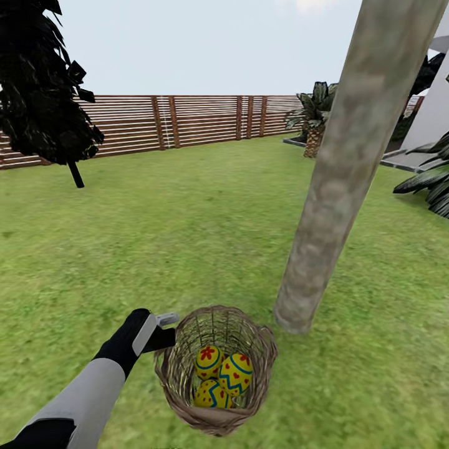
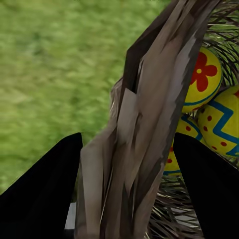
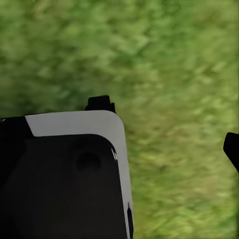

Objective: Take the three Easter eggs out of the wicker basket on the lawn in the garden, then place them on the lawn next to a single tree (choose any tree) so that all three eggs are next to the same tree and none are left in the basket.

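Note:
The wicker basket (image 1: 265, 349) is held above the lawn (image 1: 187, 218) by my left gripper, just in front of the pale grey tree (image 1: 349, 168) trunk's base. All three Easter eggs (image 1: 223, 376) lie inside it, yellow with red flowers or dots and blue zigzags; the eggs (image 2: 209, 109) also show in the left wrist view. My left gripper (image 1: 167, 330) is at the basket's left rim, and the braided rim (image 2: 144, 124) fills the gap between both fingers, which touch it. My right gripper (image 3: 167, 127) hangs open over bare grass.
A brown slat fence (image 1: 187, 121) bounds the far side of the garden. A near-black columnar tree (image 1: 43, 81) stands at the far left. Palm-like plants (image 1: 315, 115) and a white house wall (image 1: 436, 112) are at the right.

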You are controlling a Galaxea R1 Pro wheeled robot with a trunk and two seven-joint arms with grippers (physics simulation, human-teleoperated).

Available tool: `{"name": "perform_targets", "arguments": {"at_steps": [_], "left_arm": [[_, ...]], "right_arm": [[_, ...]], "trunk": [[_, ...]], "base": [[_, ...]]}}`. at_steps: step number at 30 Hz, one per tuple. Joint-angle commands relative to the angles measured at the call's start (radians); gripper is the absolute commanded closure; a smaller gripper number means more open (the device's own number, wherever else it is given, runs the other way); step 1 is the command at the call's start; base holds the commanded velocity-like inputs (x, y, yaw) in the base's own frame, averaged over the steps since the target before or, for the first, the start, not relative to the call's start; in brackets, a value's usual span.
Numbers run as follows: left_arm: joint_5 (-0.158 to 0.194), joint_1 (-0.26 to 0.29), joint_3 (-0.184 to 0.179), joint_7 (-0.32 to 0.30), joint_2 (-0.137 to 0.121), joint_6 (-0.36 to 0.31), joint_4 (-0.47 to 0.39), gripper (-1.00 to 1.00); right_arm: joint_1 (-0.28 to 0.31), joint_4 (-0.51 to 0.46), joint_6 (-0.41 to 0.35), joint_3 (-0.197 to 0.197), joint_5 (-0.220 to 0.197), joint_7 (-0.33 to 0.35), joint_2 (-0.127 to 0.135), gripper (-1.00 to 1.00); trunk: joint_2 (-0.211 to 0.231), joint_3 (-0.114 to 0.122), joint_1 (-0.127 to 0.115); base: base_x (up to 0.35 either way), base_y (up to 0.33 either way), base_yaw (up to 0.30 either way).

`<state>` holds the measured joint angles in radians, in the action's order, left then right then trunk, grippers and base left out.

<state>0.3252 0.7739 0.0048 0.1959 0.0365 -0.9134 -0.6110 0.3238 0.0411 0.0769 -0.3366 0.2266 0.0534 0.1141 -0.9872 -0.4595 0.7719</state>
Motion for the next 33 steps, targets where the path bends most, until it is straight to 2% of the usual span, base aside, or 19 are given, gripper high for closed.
{"name": "perform_targets", "arguments": {"at_steps": [1, 5, 22, 33], "left_arm": [[0.041, 0.001, 0.001, 0.009, 0.0, 0.001, -0.001, 1.0], [0.041, 0.001, 0.001, 0.008, 0.0, 0.001, -0.001, 1.0], [0.041, 0.001, 0.002, 0.008, 0.0, 0.001, -0.001, 1.0], [0.041, 0.001, 0.002, 0.008, 0.0, 0.001, -0.001, 1.0]], "right_arm": [[0.001, 0.005, 0.007, -0.008, 0.008, 0.002, 0.001, -1.0], [0.001, 0.005, 0.006, -0.008, 0.007, 0.002, 0.001, -1.0], [0.001, 0.008, 0.006, -0.008, 0.004, 0.001, 0.005, -1.0], [0.001, 0.007, 0.006, -0.008, 0.002, 0.0, 0.006, -1.0]], "trunk": [[-0.001, -0.001, 0.0], [-0.001, -0.001, 0.0], [-0.001, -0.001, 0.0], [-0.001, -0.001, 0.0]], "base": [[0.0, 0.0, 0.142], [0.106, 0.0, 0.022], [0.306, 0.0, 0.0], [0.009, 0.0, 0.0]]}}
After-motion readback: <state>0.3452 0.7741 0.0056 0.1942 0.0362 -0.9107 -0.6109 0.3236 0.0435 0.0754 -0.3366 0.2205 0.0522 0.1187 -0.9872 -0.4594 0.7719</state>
